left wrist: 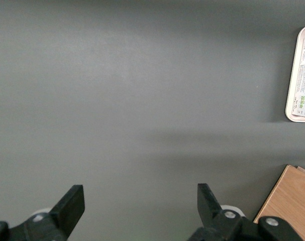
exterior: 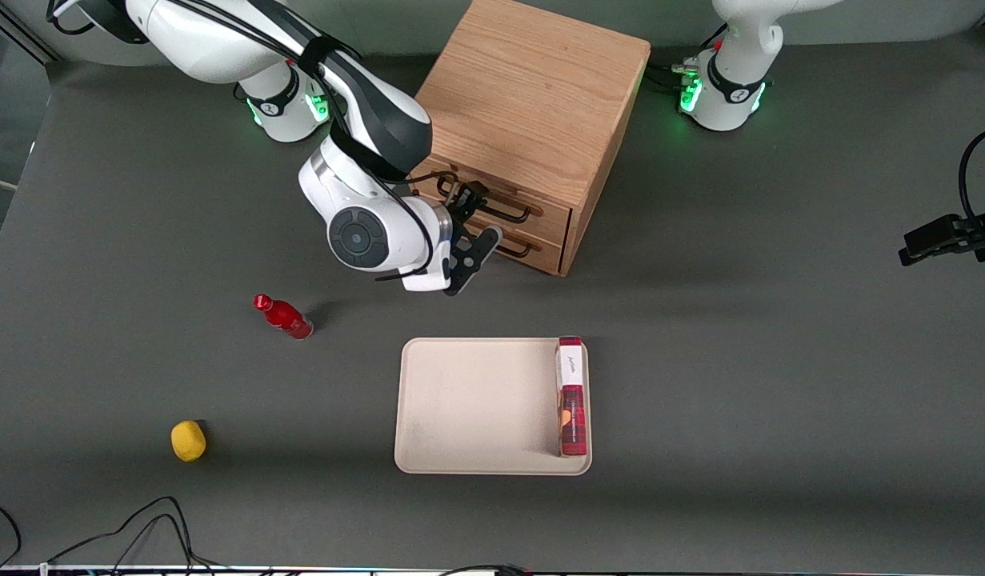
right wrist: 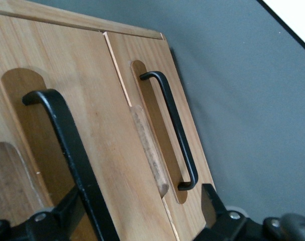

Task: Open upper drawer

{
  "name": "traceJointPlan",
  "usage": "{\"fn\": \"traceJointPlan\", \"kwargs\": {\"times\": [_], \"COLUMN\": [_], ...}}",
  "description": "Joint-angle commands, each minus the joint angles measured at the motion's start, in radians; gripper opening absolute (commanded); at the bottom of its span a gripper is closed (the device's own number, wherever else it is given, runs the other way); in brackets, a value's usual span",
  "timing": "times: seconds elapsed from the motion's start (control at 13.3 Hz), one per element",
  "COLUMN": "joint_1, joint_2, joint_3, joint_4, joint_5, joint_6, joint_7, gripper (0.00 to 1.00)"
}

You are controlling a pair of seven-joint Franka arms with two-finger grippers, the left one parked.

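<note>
Near edge of the table [exterior: 780,360] first: beige tray [exterior: 476,404] w/ a red snack box [exterior: 571,398] along one side; yellow lemon-like thing [exterior: 188,441] and a lying red bottle [exterior: 284,317] toward the working arm's end. Farther back, oak cabinet [exterior: 532,104], drawer fronts facing the front cam at a slant. Gripper [exterior: 476,232] sits right at those fronts, fingers spread wide, one finger [exterior: 482,250] low by the lower drawer [exterior: 524,244], the other up at the upper drawer [exterior: 492,200]. Wrist cam: upper drawer's black wire handle [right wrist: 74,155] runs btwn the fingers, long axis along the drawer face, crossing the finger gap. Lower handle [right wrist: 175,125] just beside, parallel, also btwn the open fingers. Judgement: handle straddled, not yet clamped; close, then pull straight out toward front cam.
</note>
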Motion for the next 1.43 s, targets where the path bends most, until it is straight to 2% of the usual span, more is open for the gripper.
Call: {"fn": "traceJointPlan", "kwargs": {"times": [0.0,0.45,1.05,1.35], "joint_1": [-0.012,-0.014,-0.021,-0.023], "joint_2": [0.052,0.097,0.112,0.165], "joint_3": [0.000,-0.026,-0.078,-0.082], "joint_4": [0.044,0.132,0.164,0.250], "joint_5": [-0.049,-0.049,-0.046,-0.047], "joint_6": [0.020,0.014,0.009,-0.011], "joint_7": [-0.013,-0.034,-0.083,-0.085], "gripper": [1.00,1.00,1.00,1.00]}}
